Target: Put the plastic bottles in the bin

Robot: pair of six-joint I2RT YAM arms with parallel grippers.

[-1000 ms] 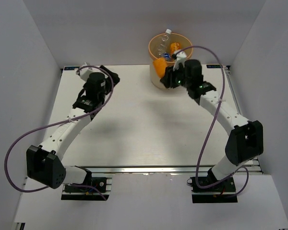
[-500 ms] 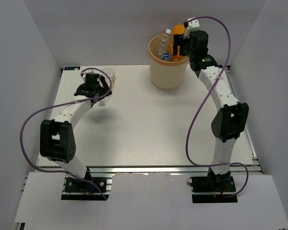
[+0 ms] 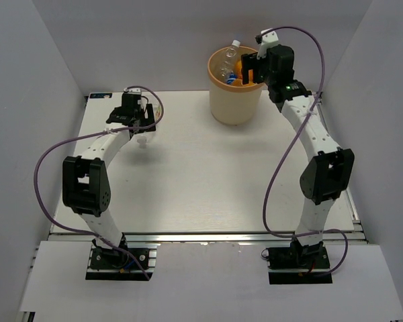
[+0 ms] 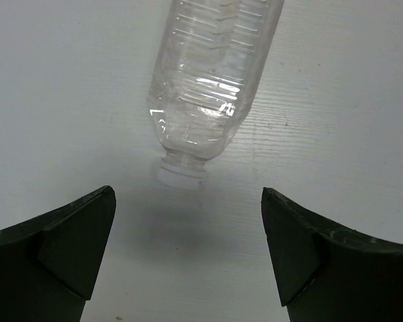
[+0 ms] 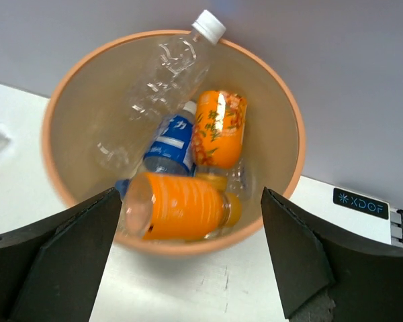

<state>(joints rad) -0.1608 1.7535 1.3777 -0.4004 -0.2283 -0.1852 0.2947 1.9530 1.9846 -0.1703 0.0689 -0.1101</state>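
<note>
Black left gripper (image 4: 188, 216): spread, empty.
Right gripper (image 5: 191, 196): spread, empty, over your bin (image 5: 293, 134).
Clear bottle (image 4: 211, 80): ribbed, at left gripper's twelve o'clock.

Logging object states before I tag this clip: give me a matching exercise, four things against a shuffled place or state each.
Things:
1. plain clear bottle
2. white-capped bottle
3. blue-label bottle
4. right claw

States:
A. open, above the bin
B. lying on the table
C. leaning in the bin, cap past the rim
D. deep in the bin

Pairs: 1-B, 2-C, 3-D, 4-A
</note>
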